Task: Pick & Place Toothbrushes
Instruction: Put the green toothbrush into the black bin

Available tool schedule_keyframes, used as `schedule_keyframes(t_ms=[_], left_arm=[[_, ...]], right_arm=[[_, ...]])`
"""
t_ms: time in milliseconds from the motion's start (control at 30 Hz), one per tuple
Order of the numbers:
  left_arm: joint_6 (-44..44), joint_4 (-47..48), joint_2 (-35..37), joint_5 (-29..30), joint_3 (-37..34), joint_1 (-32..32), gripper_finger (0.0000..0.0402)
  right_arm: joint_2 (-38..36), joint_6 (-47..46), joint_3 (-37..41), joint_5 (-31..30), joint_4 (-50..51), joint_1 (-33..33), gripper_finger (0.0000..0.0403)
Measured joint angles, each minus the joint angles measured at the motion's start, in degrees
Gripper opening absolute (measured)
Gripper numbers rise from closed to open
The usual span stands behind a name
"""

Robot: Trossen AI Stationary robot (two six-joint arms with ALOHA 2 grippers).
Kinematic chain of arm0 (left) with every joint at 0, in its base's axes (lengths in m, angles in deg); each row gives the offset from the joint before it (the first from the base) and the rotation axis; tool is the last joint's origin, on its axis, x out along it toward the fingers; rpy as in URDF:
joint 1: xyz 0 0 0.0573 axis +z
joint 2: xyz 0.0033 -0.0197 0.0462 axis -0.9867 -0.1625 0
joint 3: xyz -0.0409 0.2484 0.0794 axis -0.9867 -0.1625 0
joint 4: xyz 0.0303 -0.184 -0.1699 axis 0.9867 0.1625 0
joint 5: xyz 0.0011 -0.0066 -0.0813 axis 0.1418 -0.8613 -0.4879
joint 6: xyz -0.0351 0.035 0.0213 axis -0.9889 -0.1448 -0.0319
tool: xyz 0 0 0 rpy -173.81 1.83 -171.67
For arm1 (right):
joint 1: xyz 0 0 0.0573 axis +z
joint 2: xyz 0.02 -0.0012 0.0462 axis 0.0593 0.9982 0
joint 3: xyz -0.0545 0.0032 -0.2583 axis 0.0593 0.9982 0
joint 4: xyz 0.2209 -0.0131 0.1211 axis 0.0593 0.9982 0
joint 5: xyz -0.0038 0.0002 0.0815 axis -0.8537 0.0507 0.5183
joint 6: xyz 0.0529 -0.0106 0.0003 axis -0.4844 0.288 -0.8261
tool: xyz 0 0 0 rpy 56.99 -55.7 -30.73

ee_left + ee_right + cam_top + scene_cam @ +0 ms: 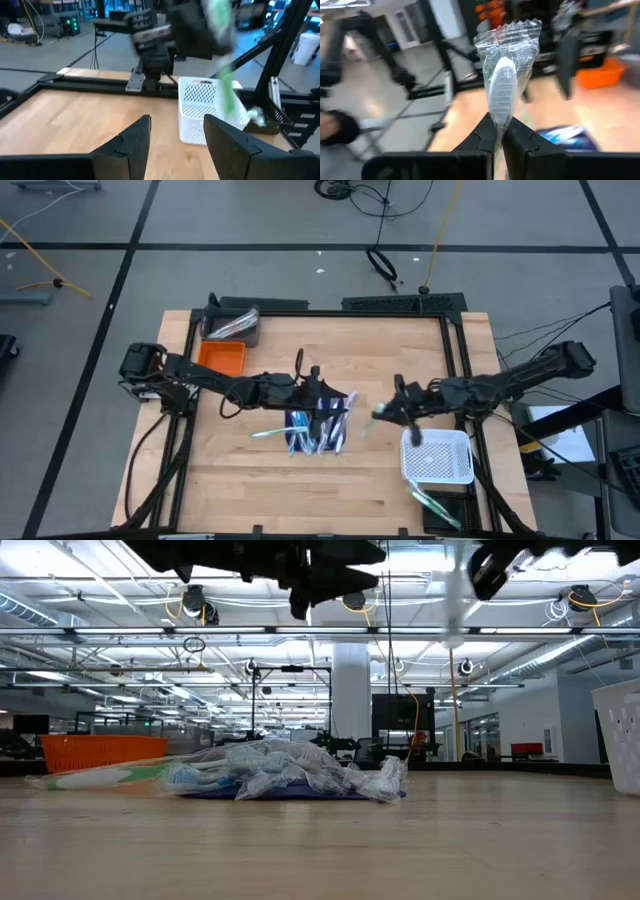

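A heap of wrapped toothbrushes (318, 430) in green, white and blue lies on a dark blue mat at the table's middle; the low view shows the heap (285, 772) too. My left gripper (322, 388) hovers open above the heap's far side, fingers apart (172, 136). My right gripper (400, 412) is in the air between the heap and the white basket (437, 457), shut on one wrapped toothbrush (504, 85). Another toothbrush (430, 504) lies at the table's near edge, in front of the basket. My right gripper pinches the wrapped toothbrush between its two fingertips, just under the white head (501, 116), through the clear wrapper. The brush is lifted clear of the table. In the high view it sticks out from the fingers toward the heap (378, 416).
An orange bin (221, 358) and a dark tray (232, 326) holding wrapped items stand at the table's far left. The white basket (622, 735) sits at the near right. Bare wood (240, 480) lies near the front left. Black frame rails (330, 310) edge the table.
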Motion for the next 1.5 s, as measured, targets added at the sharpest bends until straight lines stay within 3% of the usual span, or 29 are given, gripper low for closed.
schedule_keyframes(t_ms=[233, 500, 933, 1300, 1500], left_arm=[[-1.50, 2.33, -0.02, 0.02, -0.02, 0.01, 0.0186], [-2.05, 2.03, 0.00, 0.06, -0.02, 0.02, 0.0187], [-2.21, 2.05, 0.00, 1.29, -0.02, 0.02, 0.0186], [-2.16, 2.13, 0.00, 1.29, -0.02, 0.02, 0.0186], [-2.14, 2.15, 0.00, 1.27, -0.02, 0.02, 0.0186]], right_arm=[[-5.31, -10.39, -5.16, 2.34, 14.89, 9.33, 0.0007], [-3.44, -24.63, -11.68, 2.27, 31.62, 19.59, 0.0007], [6.15, -50.44, -11.79, 3.95, 38.47, 35.28, 0.0007], [10.07, -63.96, -11.79, 0.24, 42.76, 43.32, 0.0007], [10.41, -65.80, -11.79, -4.25, 43.76, 45.64, 0.0007]])
